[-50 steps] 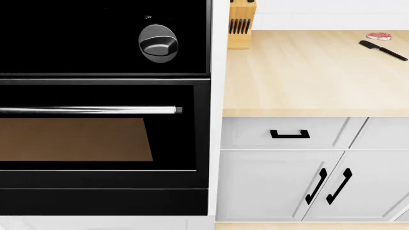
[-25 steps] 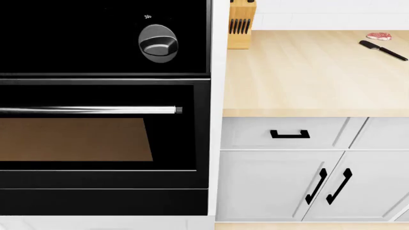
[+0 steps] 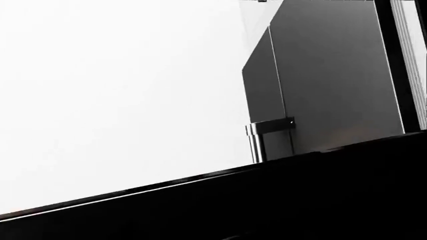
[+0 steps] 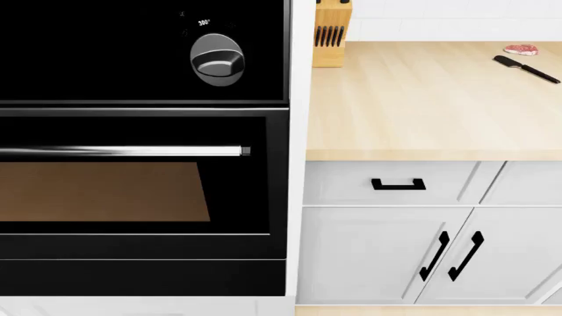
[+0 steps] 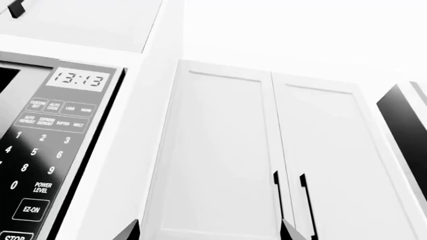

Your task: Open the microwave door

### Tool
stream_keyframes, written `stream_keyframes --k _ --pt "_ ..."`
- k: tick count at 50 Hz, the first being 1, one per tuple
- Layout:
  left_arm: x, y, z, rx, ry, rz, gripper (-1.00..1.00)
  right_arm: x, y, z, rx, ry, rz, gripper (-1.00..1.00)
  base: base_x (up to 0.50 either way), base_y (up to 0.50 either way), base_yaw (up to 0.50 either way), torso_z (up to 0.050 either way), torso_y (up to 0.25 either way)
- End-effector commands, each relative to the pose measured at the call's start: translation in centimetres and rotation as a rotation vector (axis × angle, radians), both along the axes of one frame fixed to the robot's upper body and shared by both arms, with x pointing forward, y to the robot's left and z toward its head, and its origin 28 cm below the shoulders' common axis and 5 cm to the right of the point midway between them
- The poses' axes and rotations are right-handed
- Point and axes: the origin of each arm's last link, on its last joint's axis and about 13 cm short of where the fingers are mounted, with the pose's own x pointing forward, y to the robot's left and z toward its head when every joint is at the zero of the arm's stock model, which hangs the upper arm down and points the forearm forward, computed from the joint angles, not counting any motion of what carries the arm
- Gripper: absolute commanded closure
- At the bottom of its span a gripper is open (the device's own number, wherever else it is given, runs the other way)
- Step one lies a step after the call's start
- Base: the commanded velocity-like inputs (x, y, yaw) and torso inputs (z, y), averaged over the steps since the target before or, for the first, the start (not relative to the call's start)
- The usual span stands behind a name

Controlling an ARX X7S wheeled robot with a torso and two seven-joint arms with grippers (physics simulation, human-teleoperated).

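The microwave (image 5: 47, 165) shows only in the right wrist view: its keypad panel with a clock display (image 5: 80, 78) reading 13:13, and a sliver of its door (image 5: 9, 100) at the picture's edge. My right gripper (image 5: 210, 234) is open. Its two dark fingertips (image 5: 131, 232) stand wide apart with nothing between them, in front of white cabinet doors beside the microwave. Neither gripper appears in the head view. In the left wrist view a black surface (image 3: 267, 200) fills the part where the left fingers would show, so I cannot make them out.
The head view holds a black oven (image 4: 141, 191) with a silver knob (image 4: 217, 59) and bar handle (image 4: 123, 151). Beside it are a wooden counter (image 4: 422, 112) with a knife block (image 4: 331, 33) and spatula (image 4: 525, 68), and white drawers below. White wall cabinets (image 5: 267, 150) flank the microwave.
Small dial markings above the oven knob have changed to read 300. Nothing else in the head view differs.
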Motion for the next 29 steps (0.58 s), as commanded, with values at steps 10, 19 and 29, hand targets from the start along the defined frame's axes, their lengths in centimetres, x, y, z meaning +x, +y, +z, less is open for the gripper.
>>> stream_keyframes --k 10,19,29 --pt "-9.7 4.9 -0.7 -0.081 0.071 0.262 -1.00 0.1 0.5 0.5 -0.013 -0.012 0.006 -1.00 0.00 0.00 0.00 0.000 0.000" --pt "-15.2 6.4 -0.7 -0.117 0.092 0.413 -1.00 0.0 0.5 0.5 -0.014 -0.015 0.006 -1.00 0.00 0.00 0.00 0.000 0.000" --pt "-18.4 6.1 -1.5 -0.128 0.089 0.489 -1.00 -0.1 0.5 0.5 -0.013 -0.017 0.006 -1.00 0.00 0.00 0.00 0.000 0.000"
